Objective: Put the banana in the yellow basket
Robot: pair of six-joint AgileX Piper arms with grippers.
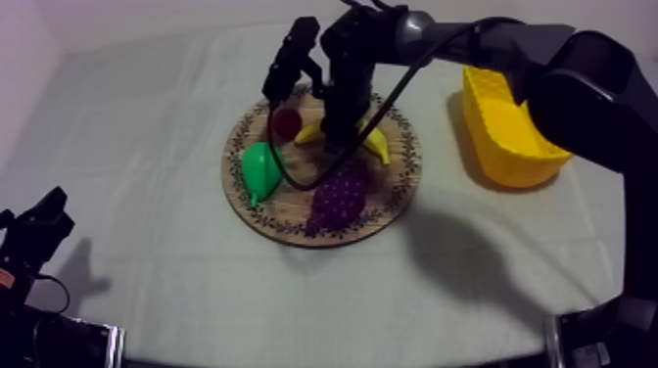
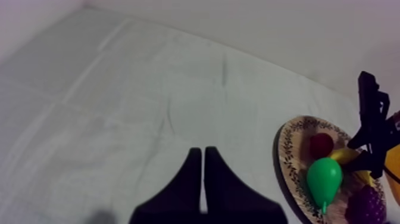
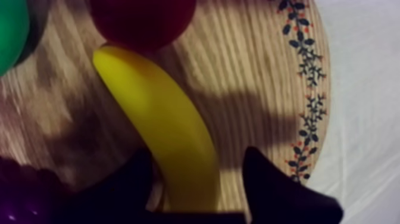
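Two black fingers of the right gripper (image 3: 199, 156) stand apart astride the banana (image 3: 161, 125), one close against its flank, the other with bare wood between; nothing is clamped yet. The banana lies on the round wooden board (image 1: 284, 207), toward its 1 o'clock rim in the top view, with the small red fruit (image 1: 286, 121) just beside its end at 9 o'clock. It looks light, stiff and glossy, probably slippery, so a hold across the thick middle seems safest. The yellow basket (image 1: 509, 147) stands at the board's 3 o'clock. The left gripper (image 2: 203, 156), fingers together, sits well apart at 8 o'clock.
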